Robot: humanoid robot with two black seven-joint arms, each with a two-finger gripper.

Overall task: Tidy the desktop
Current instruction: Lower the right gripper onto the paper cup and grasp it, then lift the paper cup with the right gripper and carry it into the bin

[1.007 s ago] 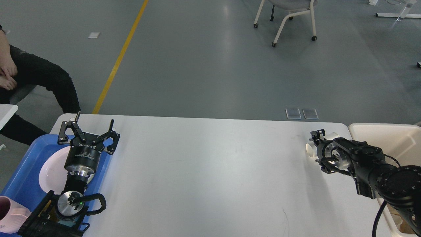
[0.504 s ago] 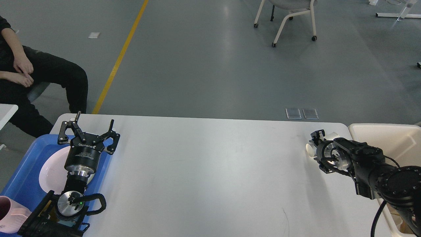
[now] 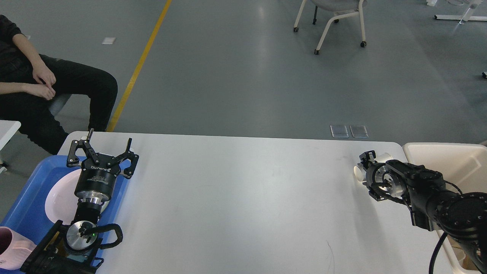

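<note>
The white desktop fills the lower part of the head view. My left gripper is open and empty, held over the desktop's far left corner just beyond the blue tray. My right gripper is small and dark near the desktop's far right corner. It closes around a white cup that lies sideways and shows on both sides of the fingers. The cup is just left of the cream bin.
A white plate lies in the blue tray, partly under my left arm. A pink cup stands at the tray's near left. A seated person is at the far left. A chair stands far behind.
My right gripper and the white cup have stayed in place. The seated person has moved legs and hands to the right. My left arm has not moved.
</note>
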